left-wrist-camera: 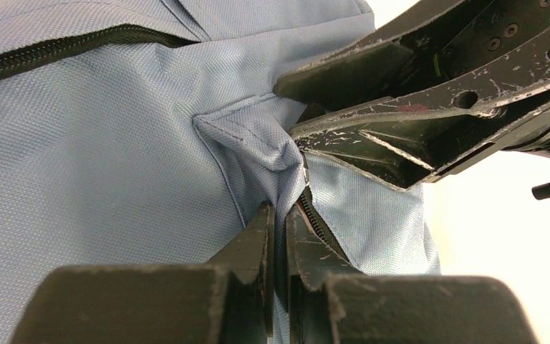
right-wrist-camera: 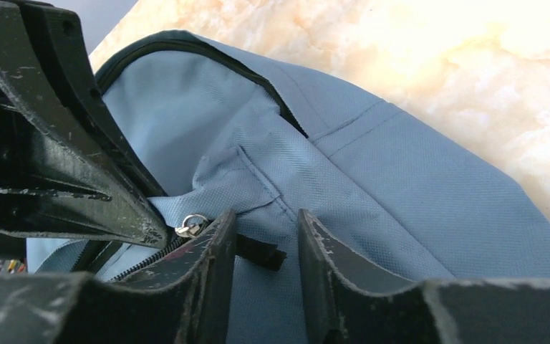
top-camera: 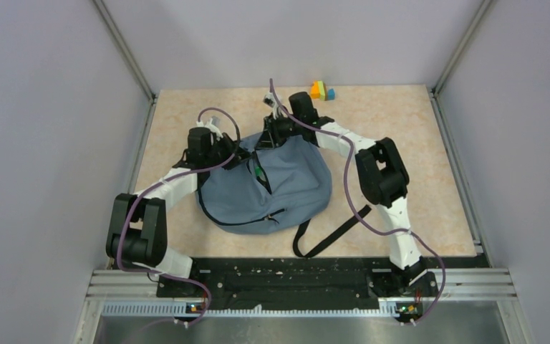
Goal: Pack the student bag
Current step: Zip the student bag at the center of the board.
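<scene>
On the left of the beige tabletop [top-camera: 415, 143], the left arm [top-camera: 143, 229] reached in toward the middle, and its left end effector [left-wrist-camera: 279, 218] was closed almost completely, its two black fingers pinching a raised fold of blue fabric beside a zipper on the student bag [top-camera: 286, 190]. The bag lay flat near the centre of the tabletop, between the two arms and closer to their bases than to the far edge, with its black straps [top-camera: 322, 236] trailing toward the near edge. A dark zipper [left-wrist-camera: 57, 46] ran across its upper panel, and in the overhead view a slit in the top of the bag stood partly open, with something green inside, too small to identify. Just right of the pinched fold, the right end effector [right-wrist-camera: 265, 218] sat against the same part of the bag, its tips close to those of the left one. Its fingers stood partly apart, with bare blue fabric showing in the gap and nothing clamped between them. A short black pull tab [right-wrist-camera: 261, 252] stuck out into that gap from the inner face of one finger, and a small metal ring [right-wrist-camera: 191, 226] showed just beside it. Farther right and back, a few coloured blocks [top-camera: 322, 90] rested at the far edge, well apart from the bag.
</scene>
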